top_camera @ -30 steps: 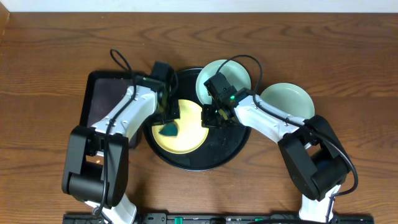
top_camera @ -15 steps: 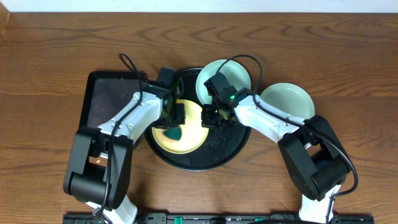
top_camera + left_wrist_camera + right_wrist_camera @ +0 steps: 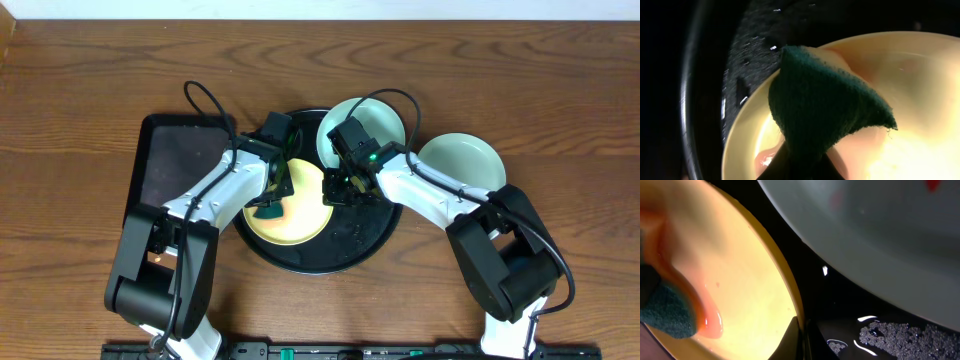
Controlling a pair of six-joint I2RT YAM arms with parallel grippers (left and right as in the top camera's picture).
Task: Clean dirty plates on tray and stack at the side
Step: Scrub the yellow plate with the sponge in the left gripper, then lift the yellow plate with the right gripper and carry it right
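The pale yellow plate (image 3: pixel 296 205) lies in the round black tray (image 3: pixel 340 252). My left gripper (image 3: pixel 268 207) is shut on a dark green sponge (image 3: pixel 825 110) and presses it on the yellow plate (image 3: pixel 920 100), where a thin red smear (image 3: pixel 710 322) shows. My right gripper (image 3: pixel 338 192) is shut on the yellow plate's right rim (image 3: pixel 790 305). A mint-green plate (image 3: pixel 375 122) with red specks (image 3: pixel 932 185) rests on the tray's far edge. A second mint-green plate (image 3: pixel 470 158) sits on the table to the right of the tray.
A smaller rectangular black tray (image 3: pixel 165 160) lies left of the round tray, under my left arm. Water droplets (image 3: pixel 900 335) wet the round tray's floor. Brown wooden table (image 3: pixel 100 80) surrounds everything.
My left gripper has slid the sponge across the yellow plate, first right and then a little back left, while its wrist shifted right. The right gripper has kept still on the rim.
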